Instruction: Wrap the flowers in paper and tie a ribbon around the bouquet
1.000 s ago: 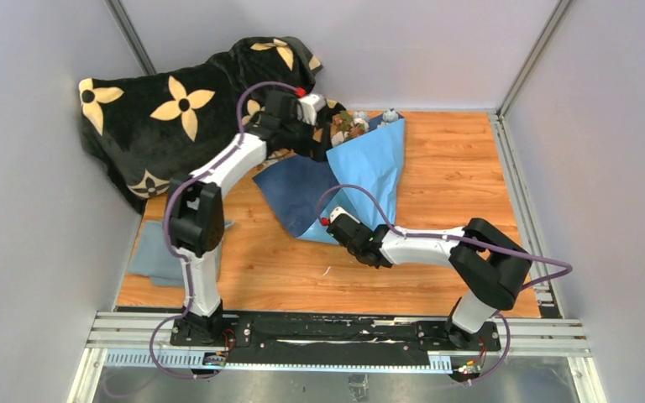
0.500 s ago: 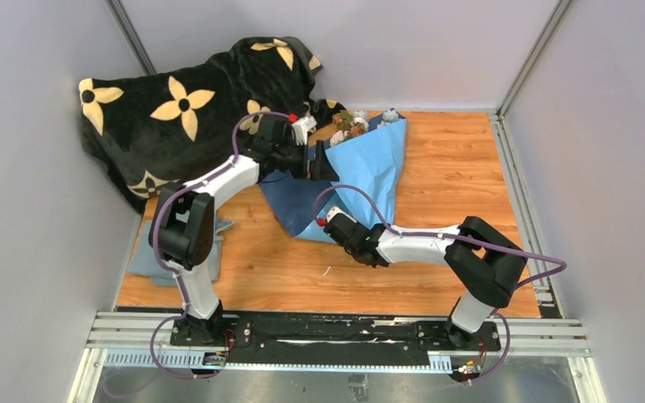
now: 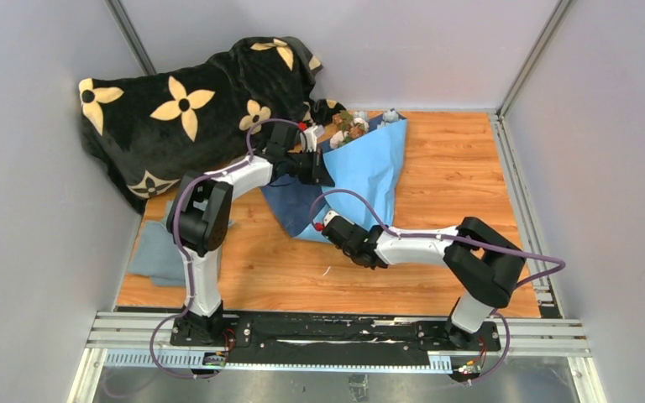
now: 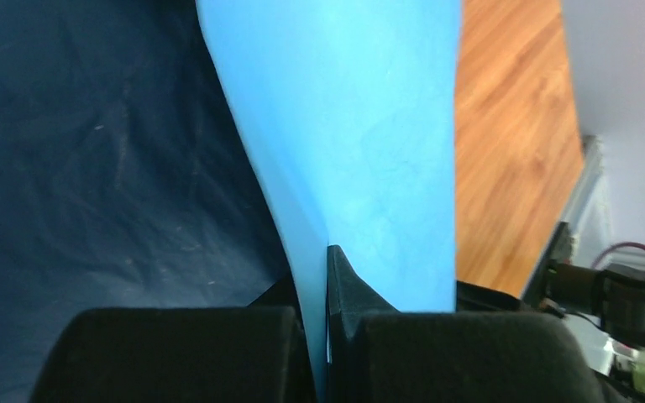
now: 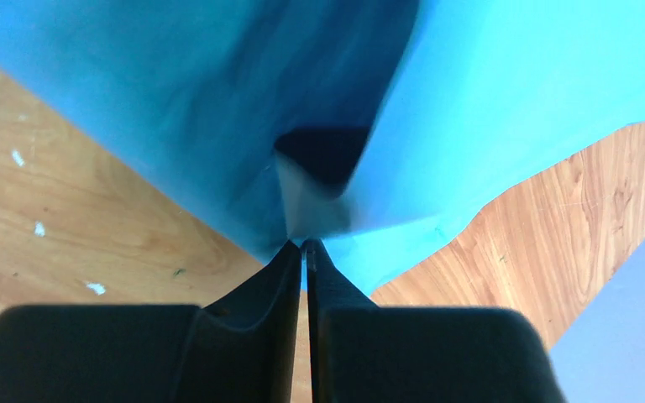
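Blue paper (image 4: 369,126), left gripper (image 4: 324,267) clamping edge, right gripper (image 5: 304,245) pinching corner

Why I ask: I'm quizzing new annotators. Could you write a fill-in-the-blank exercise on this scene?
1. The left end effector is shut on the light-blue paper, whose other side is ____ blue.
2. The right end effector pinches the paper's tip nearest the arm bases, over the ____ tabletop.
3. The black blanket bears cream ____ prints.
Missing words: darker; wooden; flower.
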Controlling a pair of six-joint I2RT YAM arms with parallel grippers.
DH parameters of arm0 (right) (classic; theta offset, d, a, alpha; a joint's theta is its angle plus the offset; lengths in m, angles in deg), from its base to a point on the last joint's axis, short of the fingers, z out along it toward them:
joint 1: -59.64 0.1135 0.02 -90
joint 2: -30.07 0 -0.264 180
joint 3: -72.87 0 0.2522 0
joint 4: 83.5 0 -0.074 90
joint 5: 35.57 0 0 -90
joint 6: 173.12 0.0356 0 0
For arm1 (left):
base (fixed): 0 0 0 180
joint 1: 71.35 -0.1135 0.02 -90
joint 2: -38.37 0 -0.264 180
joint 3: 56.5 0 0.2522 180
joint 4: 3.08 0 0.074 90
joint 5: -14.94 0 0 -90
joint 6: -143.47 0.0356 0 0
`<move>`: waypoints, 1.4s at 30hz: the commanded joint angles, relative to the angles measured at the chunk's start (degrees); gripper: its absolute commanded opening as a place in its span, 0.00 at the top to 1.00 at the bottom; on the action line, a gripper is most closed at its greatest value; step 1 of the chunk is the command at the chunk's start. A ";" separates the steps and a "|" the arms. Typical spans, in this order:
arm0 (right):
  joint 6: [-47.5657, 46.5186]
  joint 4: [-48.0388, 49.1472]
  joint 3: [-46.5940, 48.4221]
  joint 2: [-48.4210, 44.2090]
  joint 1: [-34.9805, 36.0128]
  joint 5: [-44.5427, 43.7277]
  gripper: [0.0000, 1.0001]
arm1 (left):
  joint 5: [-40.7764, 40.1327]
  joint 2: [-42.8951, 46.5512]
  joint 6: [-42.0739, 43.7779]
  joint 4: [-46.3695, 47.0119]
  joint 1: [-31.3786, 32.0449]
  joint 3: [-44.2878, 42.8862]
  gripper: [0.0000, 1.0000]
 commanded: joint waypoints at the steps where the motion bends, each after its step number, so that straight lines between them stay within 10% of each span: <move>1: -2.83 -5.34 0.80 -1.35 2.97 -0.03 0.83 | -7.99 -3.79 4.95 -4.87 -1.03 -1.61 1.00; 7: -4.73 -13.98 2.14 -11.85 3.57 11.33 0.57 | -10.49 -7.79 5.64 -6.05 -1.30 -0.48 1.00; 14: -5.05 -14.56 4.67 -23.44 -4.25 38.80 0.52 | -11.94 -6.92 7.34 -4.47 -1.30 1.99 1.00; 24: 19.33 17.24 -3.74 -7.51 -34.84 60.37 0.98 | -12.59 -6.50 7.93 -4.66 -1.30 3.11 1.00; 35: 28.01 12.91 -21.31 -13.72 -51.28 53.93 1.00 | -13.44 -5.56 12.03 -5.54 -1.13 3.43 1.00; 42: 20.77 6.12 -10.77 -19.60 -50.17 56.50 1.00 | -12.23 -5.35 13.45 -5.89 -0.69 3.81 1.00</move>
